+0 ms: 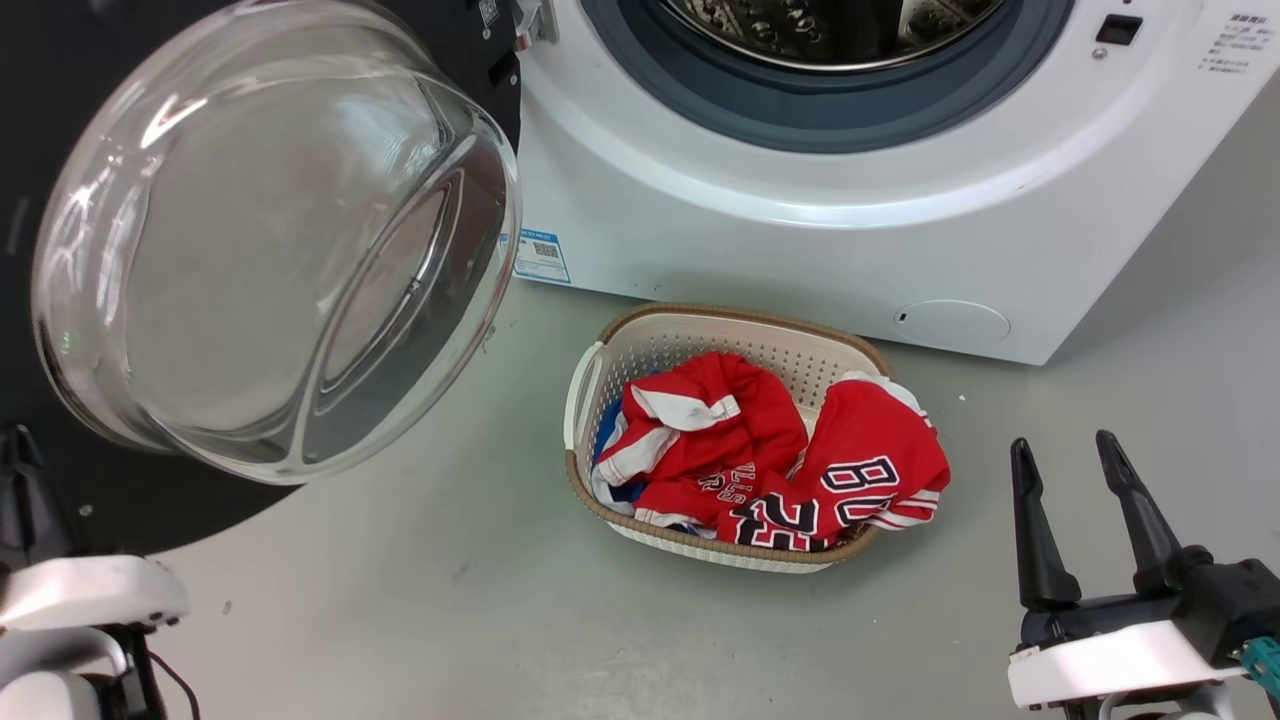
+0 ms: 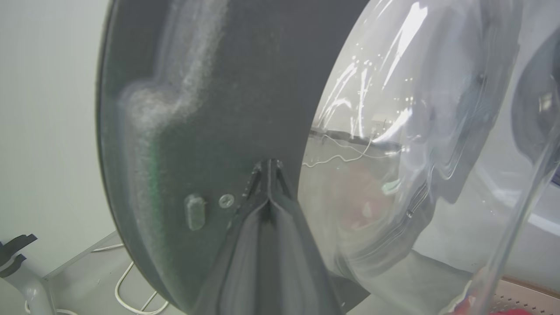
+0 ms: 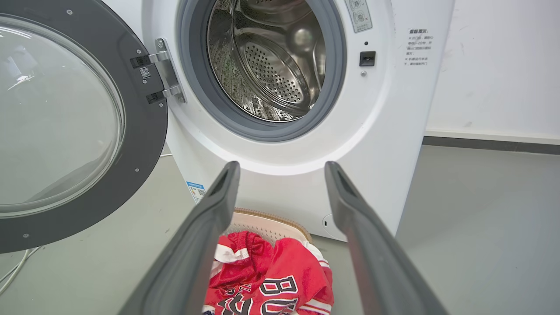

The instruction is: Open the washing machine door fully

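Just beyond the left gripper (image 2: 269, 162), whose two dark fingers are pressed flat together with nothing between them, stands the washing machine door (image 2: 210, 100). The joined tips sit against its black inner face, a small screw (image 2: 226, 201) just to their left and the clear glass bowl (image 2: 415, 131) bulging to their right. From the head view the same gripper is a dark sliver low beside the door, and the contact cannot be judged there.

The right wrist view adds the hinge (image 3: 164, 70). The door hangs open on it, well to the left of the right gripper (image 3: 282, 166), leaving the steel drum (image 3: 271, 57) uncovered straight ahead. That gripper is spread wide and holds nothing. Below its fingers, on the grey floor (image 1: 450, 600) against the white washing machine (image 1: 800, 230), sits a basket (image 1: 740, 315) of red jerseys (image 1: 760, 450). A white cable (image 2: 127, 280) trails on the floor beneath the door.
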Tool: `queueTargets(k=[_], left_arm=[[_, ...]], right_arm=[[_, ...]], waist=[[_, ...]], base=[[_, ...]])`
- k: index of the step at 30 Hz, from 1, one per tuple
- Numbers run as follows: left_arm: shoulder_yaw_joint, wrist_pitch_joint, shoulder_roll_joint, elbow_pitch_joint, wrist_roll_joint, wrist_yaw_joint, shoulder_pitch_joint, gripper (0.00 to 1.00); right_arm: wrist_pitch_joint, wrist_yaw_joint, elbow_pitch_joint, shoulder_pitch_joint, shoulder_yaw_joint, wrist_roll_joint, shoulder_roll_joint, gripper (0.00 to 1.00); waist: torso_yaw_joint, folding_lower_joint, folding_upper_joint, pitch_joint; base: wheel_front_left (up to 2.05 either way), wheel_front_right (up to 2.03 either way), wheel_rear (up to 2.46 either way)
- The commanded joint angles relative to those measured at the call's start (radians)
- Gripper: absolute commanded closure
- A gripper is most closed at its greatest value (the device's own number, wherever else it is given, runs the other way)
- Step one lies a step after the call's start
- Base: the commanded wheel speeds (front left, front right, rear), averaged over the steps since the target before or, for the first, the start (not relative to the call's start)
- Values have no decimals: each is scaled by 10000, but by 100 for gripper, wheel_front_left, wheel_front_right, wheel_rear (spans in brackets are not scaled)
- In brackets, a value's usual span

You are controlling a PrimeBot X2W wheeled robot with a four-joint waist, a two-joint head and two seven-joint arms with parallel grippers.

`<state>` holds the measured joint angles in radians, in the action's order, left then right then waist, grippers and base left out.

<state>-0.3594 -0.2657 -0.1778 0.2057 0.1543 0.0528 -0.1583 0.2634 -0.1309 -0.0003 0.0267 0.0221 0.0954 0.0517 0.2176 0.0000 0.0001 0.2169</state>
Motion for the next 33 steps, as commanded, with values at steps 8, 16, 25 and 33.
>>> queueTargets(k=[8,16,25,33], left_arm=[[-627,22,-429,687,-215,-365,-995,100],[-1241,22,-823,1354,-308,-509,-1579,100],[-1927,22,-1222,2180,-251,-733,-2037,100],[-2099,22,-1367,2665,-513,-1023,-2165,100]], right_arm=[[18,2,-55,-368,-119,-186,-28,0],[18,2,-104,-585,-85,-320,-27,0],[18,2,-149,-685,-61,-349,-27,0],[18,2,-40,-639,-120,-260,-27,0]], waist=[[-69,0,-1,392],[-218,0,-1,672],[-346,0,-1,816],[-374,0,-1,576]], base=[[0,0,0],[0,0,0],[0,0,0],[0,0,0]])
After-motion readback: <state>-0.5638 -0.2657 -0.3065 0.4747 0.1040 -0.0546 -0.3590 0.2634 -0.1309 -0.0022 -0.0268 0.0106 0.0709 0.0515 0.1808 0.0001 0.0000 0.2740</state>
